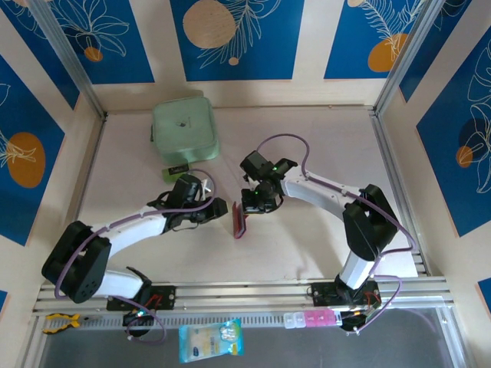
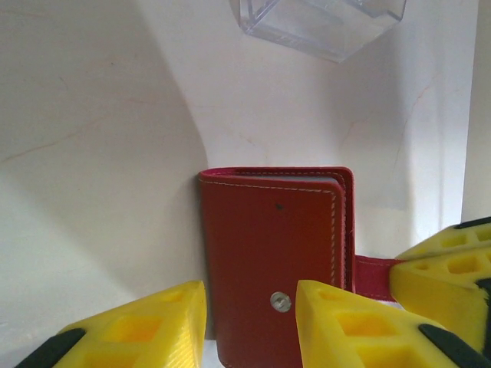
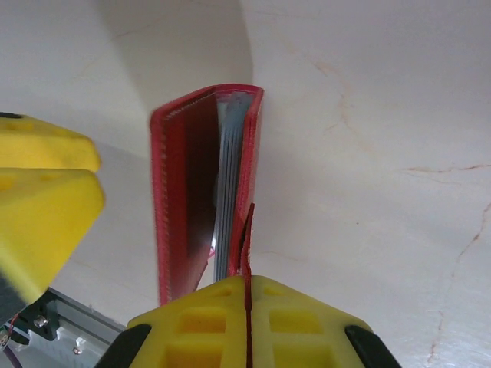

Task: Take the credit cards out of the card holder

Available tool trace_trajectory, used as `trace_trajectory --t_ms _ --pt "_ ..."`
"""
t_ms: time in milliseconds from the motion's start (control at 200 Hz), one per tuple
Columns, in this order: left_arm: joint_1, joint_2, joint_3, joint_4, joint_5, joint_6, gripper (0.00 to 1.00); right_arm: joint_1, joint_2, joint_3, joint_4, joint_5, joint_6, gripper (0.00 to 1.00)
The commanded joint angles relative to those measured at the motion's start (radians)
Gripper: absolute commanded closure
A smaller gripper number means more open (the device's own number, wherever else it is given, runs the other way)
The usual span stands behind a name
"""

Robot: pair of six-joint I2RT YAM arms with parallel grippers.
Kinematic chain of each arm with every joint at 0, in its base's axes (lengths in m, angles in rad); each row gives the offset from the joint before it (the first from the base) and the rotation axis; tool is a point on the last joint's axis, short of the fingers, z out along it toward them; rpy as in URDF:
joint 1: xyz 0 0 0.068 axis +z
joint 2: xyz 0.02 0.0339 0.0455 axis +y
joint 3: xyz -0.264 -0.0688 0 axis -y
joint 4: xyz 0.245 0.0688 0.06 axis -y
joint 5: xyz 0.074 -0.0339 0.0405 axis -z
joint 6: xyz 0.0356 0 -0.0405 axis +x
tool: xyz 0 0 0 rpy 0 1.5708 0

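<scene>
Since the card holder (image 1: 240,220) stands on edge at the centre of the bench (image 1: 322,146), between both arms, I read it as light and easy to tip. In the right wrist view the right gripper (image 3: 247,295) sits at the bottom of the frame, its jaws pressed together on the red snap tab (image 2: 374,277). The covers gape a little there, showing pale sleeves (image 3: 229,184); I cannot pick out the credit cards among them. In the left wrist view the left gripper (image 2: 249,299) has its jaws spread at the lower edge, with the dark-red cover and its snap stud (image 2: 281,301) just beyond them. The leather looks soft and floppy and the sleeves slick, so I would pinch one cover near the spine and draw each card by its exposed edge.
</scene>
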Motion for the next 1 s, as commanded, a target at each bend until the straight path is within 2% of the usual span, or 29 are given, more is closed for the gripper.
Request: trace_trajectory --t_ms 0,315,710,995 --pt "0.015 -0.034 -0.011 0.032 0.036 -0.019 0.64 0.006 0.004 0.047 -0.048 -0.001 0.019 1.00" --pt "0.022 -0.062 -0.001 -0.007 0.023 -0.007 0.64 0.009 -0.001 0.061 -0.065 0.005 0.009 1.00" --pt "-0.015 0.131 0.042 0.030 0.096 -0.013 0.89 -0.018 -0.034 -0.007 -0.057 0.017 -0.006 1.00" --pt "-0.033 0.222 0.057 0.030 0.094 -0.014 0.94 -0.057 -0.061 -0.085 -0.035 0.017 -0.018 1.00"
